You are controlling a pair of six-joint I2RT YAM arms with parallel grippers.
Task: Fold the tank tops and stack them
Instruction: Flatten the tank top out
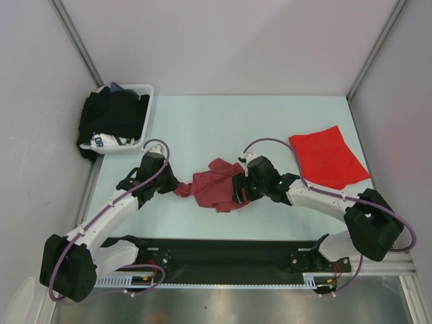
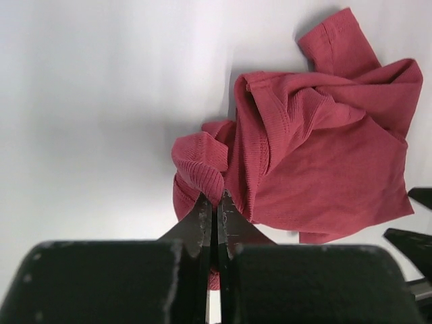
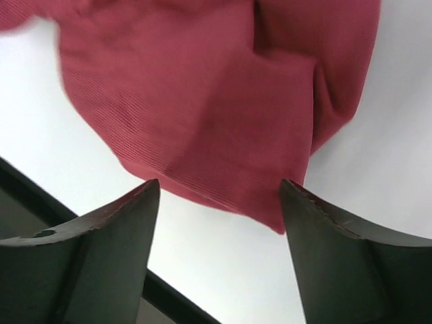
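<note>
The maroon tank top (image 1: 214,185) lies crumpled at the middle of the table, also in the left wrist view (image 2: 317,155) and the right wrist view (image 3: 216,101). My left gripper (image 1: 173,183) is shut on its left edge; the jaws pinch a fold of cloth (image 2: 214,197). My right gripper (image 1: 237,191) is open at its right side, fingers (image 3: 128,216) apart over the cloth's edge, a corner between them not yet gripped. The bright red tank top (image 1: 329,156) lies folded flat at the right rear.
A white basket (image 1: 145,91) at the left rear holds black garments (image 1: 111,115) and a white cloth with dark lettering (image 1: 101,141). Grey walls close the table at the back and sides. A black rail (image 1: 223,253) runs along the near edge.
</note>
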